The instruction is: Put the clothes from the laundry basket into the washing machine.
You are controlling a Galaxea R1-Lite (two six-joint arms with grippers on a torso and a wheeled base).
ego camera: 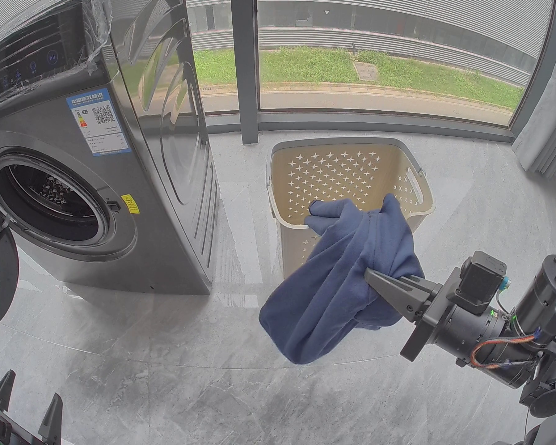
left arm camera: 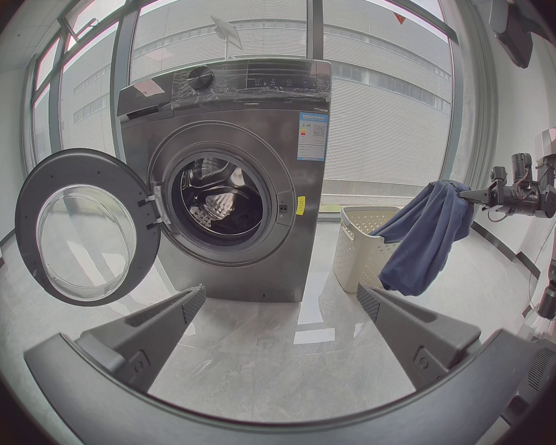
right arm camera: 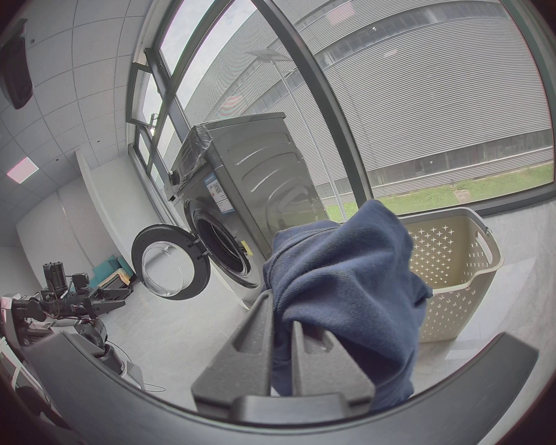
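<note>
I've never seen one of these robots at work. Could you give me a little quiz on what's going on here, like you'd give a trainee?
1. True or false: the washing machine has its door standing open.
2. What is the right gripper shut on? A) a white towel B) a blue garment C) nothing
3. Which gripper has its fingers spread apart with nothing between them?

Key:
1. True
2. B
3. The left gripper
</note>
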